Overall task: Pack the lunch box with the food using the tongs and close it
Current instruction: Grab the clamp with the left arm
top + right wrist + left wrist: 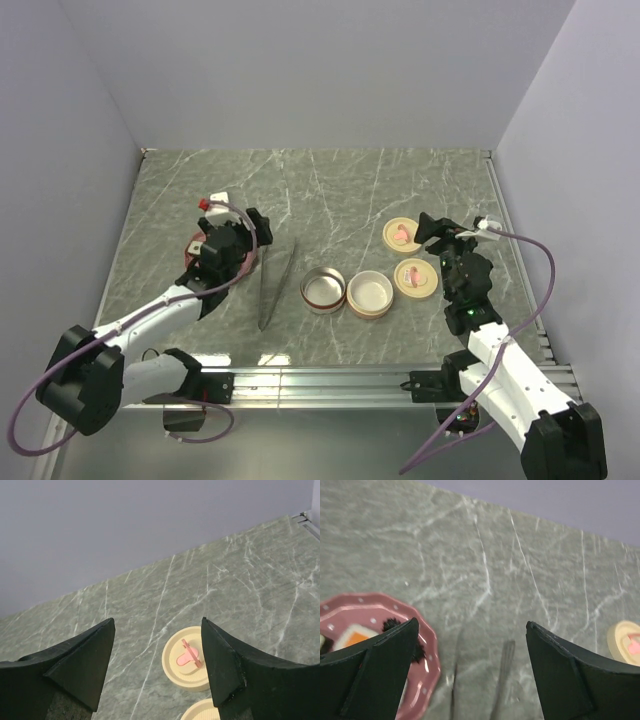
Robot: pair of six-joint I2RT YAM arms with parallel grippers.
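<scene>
Left pincer spread wide, empty, over the tongs on the tabletop. Tongs lie at 3 o'clock of the pink dotted plate, with a food block on the plate. Two open round tins sit at 3 o'clock of the tongs. Right pincer spread, empty, above a cream lid.

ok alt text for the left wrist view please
Open fingers of the left tool frame silver tongs lying on a grey marbled table. A pink dotted plate holding sushi-like food sits at left; a cream lid peeks in at right.
</scene>
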